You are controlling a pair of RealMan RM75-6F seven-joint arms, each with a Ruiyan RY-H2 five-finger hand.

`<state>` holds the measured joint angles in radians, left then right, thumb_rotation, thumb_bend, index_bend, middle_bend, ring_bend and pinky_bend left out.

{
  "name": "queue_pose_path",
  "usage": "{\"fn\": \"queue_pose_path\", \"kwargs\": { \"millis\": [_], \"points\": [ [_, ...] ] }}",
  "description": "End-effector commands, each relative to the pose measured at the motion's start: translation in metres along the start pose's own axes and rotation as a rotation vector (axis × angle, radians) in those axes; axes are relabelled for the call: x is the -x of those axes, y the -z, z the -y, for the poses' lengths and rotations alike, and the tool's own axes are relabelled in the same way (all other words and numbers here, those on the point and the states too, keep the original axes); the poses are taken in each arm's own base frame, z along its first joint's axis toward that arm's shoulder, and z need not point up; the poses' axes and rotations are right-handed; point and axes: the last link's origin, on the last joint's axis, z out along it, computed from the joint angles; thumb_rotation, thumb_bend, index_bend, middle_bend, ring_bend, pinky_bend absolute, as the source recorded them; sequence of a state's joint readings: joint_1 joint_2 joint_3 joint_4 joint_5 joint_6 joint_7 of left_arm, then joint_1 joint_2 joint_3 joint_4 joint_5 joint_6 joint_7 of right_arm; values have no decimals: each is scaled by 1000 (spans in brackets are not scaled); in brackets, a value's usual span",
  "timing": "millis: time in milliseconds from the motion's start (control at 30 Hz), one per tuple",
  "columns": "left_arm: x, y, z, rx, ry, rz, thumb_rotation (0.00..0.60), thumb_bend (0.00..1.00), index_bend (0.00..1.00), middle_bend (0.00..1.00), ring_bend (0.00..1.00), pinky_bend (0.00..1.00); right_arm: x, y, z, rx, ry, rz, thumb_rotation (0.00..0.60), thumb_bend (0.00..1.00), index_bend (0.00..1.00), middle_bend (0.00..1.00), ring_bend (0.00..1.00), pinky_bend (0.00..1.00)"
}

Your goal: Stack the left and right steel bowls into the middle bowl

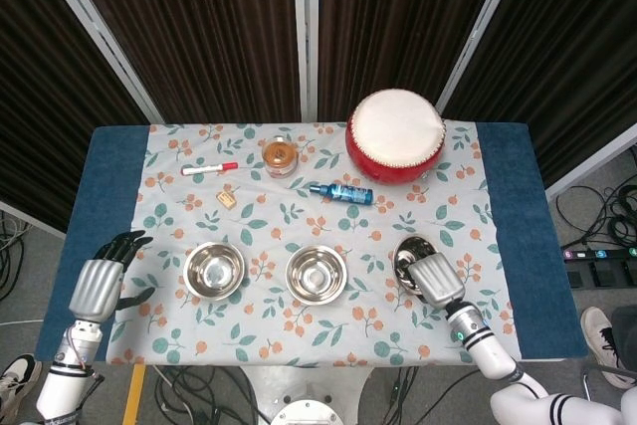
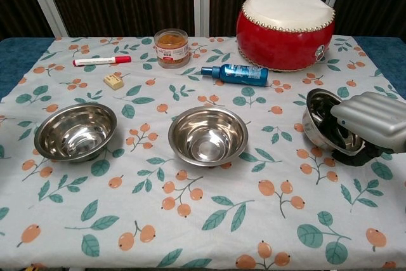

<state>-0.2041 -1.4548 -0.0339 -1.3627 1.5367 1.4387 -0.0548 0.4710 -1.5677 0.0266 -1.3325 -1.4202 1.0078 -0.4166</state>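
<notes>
Three steel bowls stand in a row on the floral cloth. The left bowl (image 1: 214, 270) (image 2: 75, 131) and the middle bowl (image 1: 317, 274) (image 2: 208, 136) sit flat and untouched. The right bowl (image 1: 407, 254) (image 2: 319, 117) is tipped up on its side, its far rim raised. My right hand (image 1: 434, 280) (image 2: 368, 122) grips its near rim, fingers inside the bowl. At the table's left edge my left hand (image 1: 98, 282) hovers with fingers apart and nothing in it; the chest view does not show it.
A red drum (image 1: 395, 135) (image 2: 285, 20) stands at the back right. In front of it lies a blue bottle (image 1: 341, 192) (image 2: 238, 74). A jar (image 1: 281, 157) (image 2: 171, 47), a marker (image 1: 209, 168) (image 2: 101, 61) and a small block (image 1: 227, 198) (image 2: 113, 81) lie at the back left.
</notes>
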Motion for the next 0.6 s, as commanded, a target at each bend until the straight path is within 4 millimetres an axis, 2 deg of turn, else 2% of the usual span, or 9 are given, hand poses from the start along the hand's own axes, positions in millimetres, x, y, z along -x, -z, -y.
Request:
{"fn": "queue_pose_path", "kwargs": {
  "millis": [33, 167, 267, 467, 600],
  "points": [
    [0, 0, 0, 1, 0, -1, 600, 168, 249, 264, 172, 281, -2, 0, 0, -1, -3, -7, 600, 341, 693, 597, 482, 501],
    [-1, -1, 0, -1, 0, -6, 600, 168, 249, 264, 172, 281, -13, -1, 5, -18, -8, -51, 600, 341, 692, 597, 482, 501],
    [-2, -2, 0, -4, 0, -10, 600, 168, 249, 264, 172, 281, -29, -5, 14, -53, -5, -102, 600, 341, 693, 597, 482, 501],
    [-5, -1, 4, -27, 2, -23, 600, 168, 249, 264, 172, 281, -65, -23, 54, -180, -1, -181, 600, 342, 693, 599, 482, 501],
    [-7, 1, 8, -39, 2, -32, 600, 168, 249, 264, 172, 281, -72, -36, 80, -241, -20, -173, 600, 359, 693, 599, 481, 502]
  ]
}}
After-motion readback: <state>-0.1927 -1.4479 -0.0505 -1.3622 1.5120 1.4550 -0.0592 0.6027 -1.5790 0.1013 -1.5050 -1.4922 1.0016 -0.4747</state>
